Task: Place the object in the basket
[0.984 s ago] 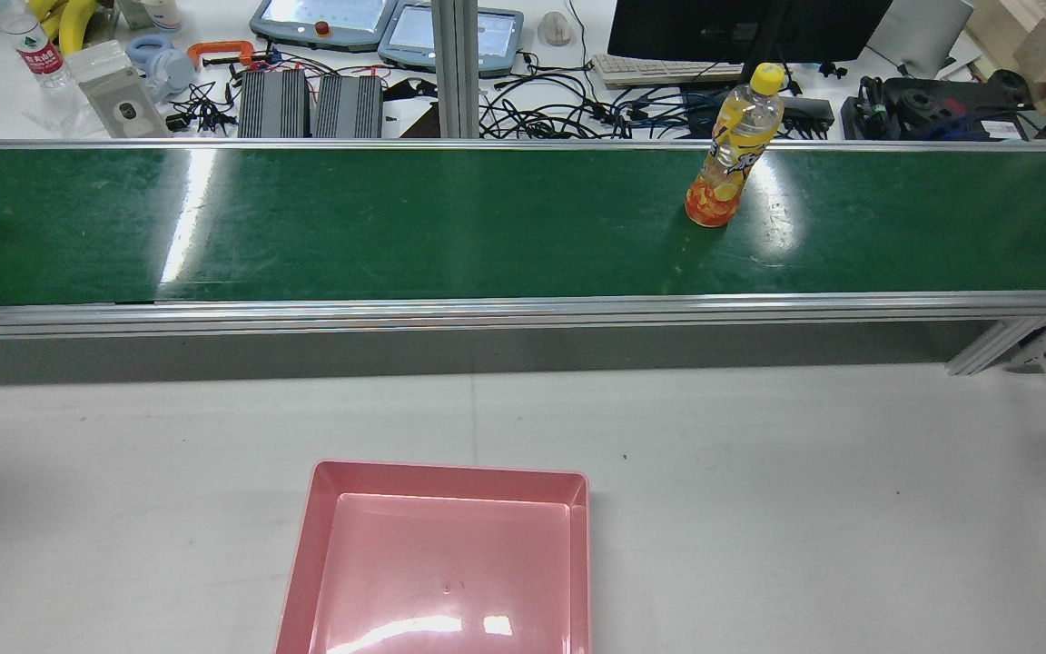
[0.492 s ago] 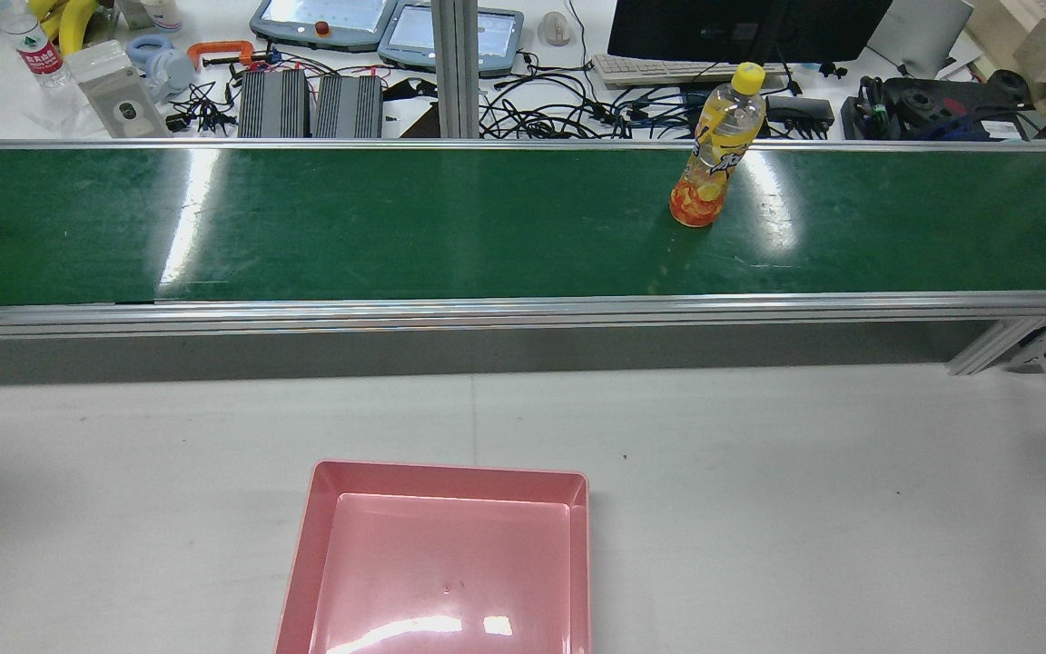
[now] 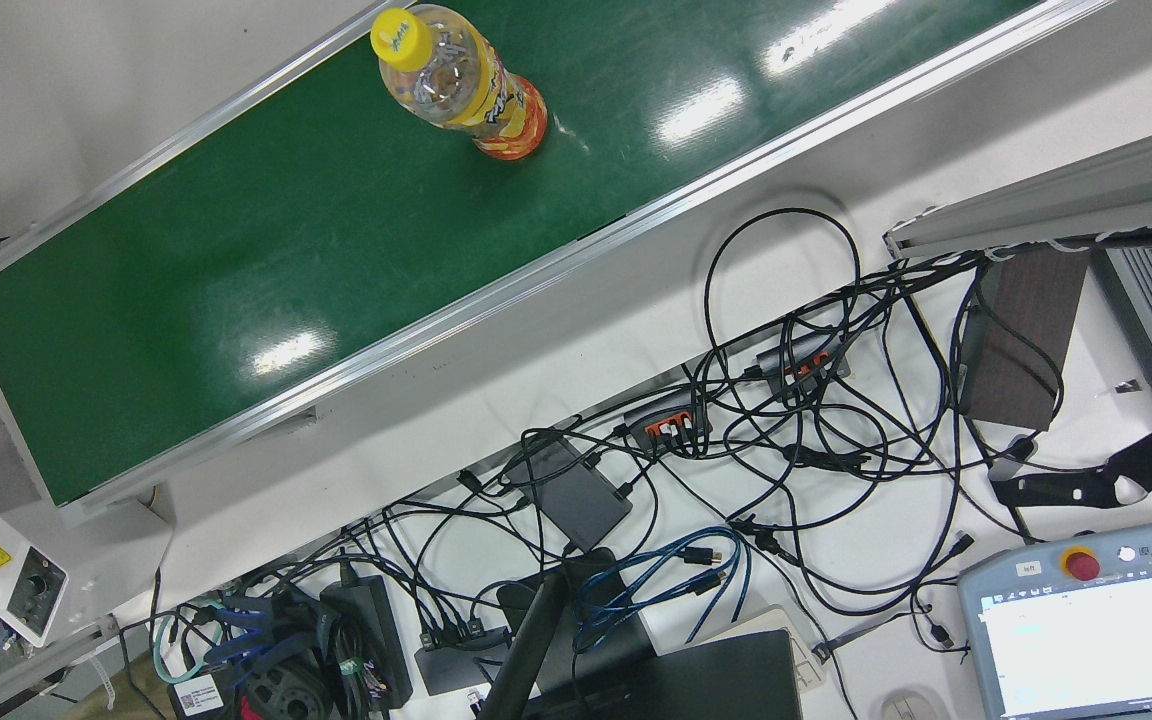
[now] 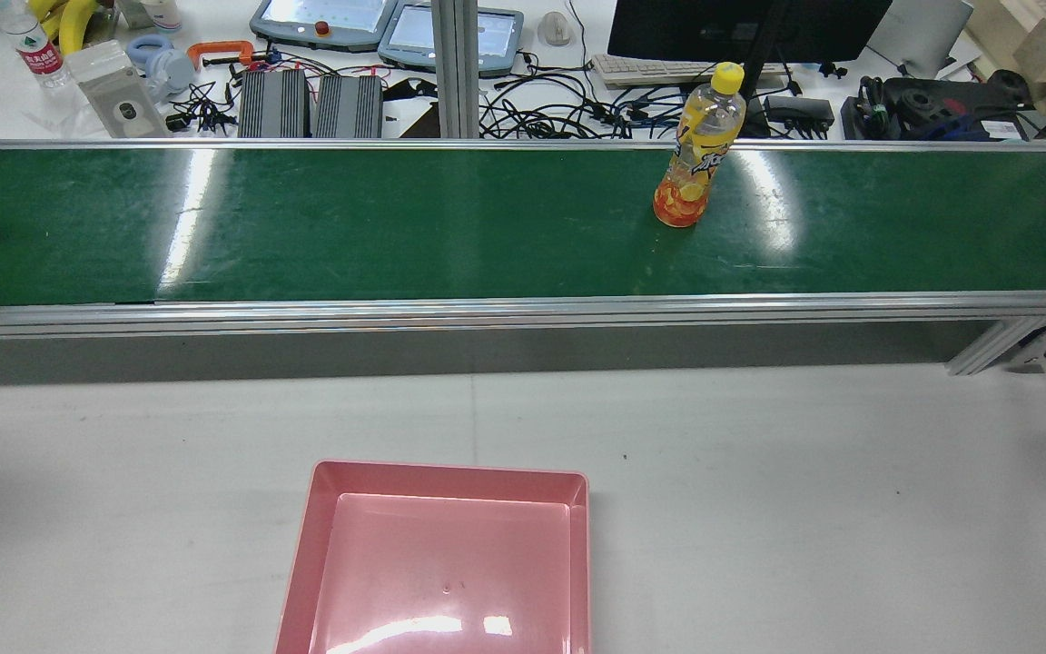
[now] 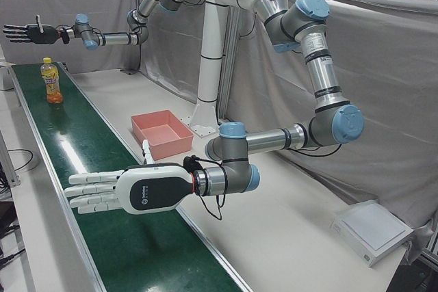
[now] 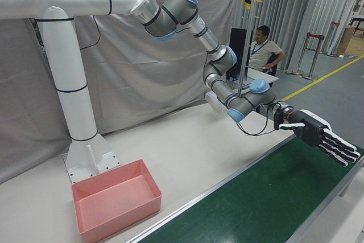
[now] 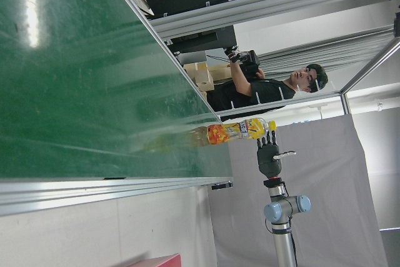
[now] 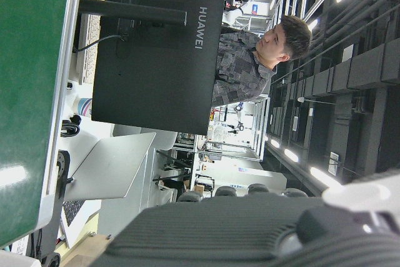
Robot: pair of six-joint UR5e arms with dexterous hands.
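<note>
Green conveyor belt (image 4: 396, 227) runs across the far side of the white bench (image 4: 759, 500), and the orange-and-yellow drink bottle (image 4: 694, 150) stands upright on it, toward the robot's right end and about midway across the belt. The pink basket (image 4: 450, 472) sits empty on the bench on the near side of the belt, well apart from the bottle; the rear view's lower edge cuts off its near end. Neither arm shows in the rear view or the front view. In the left-front view the left hand (image 5: 116, 191) hovers flat over the belt's near rail with fingers spread and nothing in it. The right hand (image 5: 24, 32) is small and far off there, stretched out above the belt beyond the bottle, fingers likewise splayed and empty. It appears to be clear of the bottle, though at that distance the gap is hard to judge. The right-front view shows its fingers straight and apart over the belt, but the bottle falls outside that frame. A blurred dark part of the hand itself fills the bottom of the right hand view, with a black monitor (image 8: 162, 48) above it.
</note>
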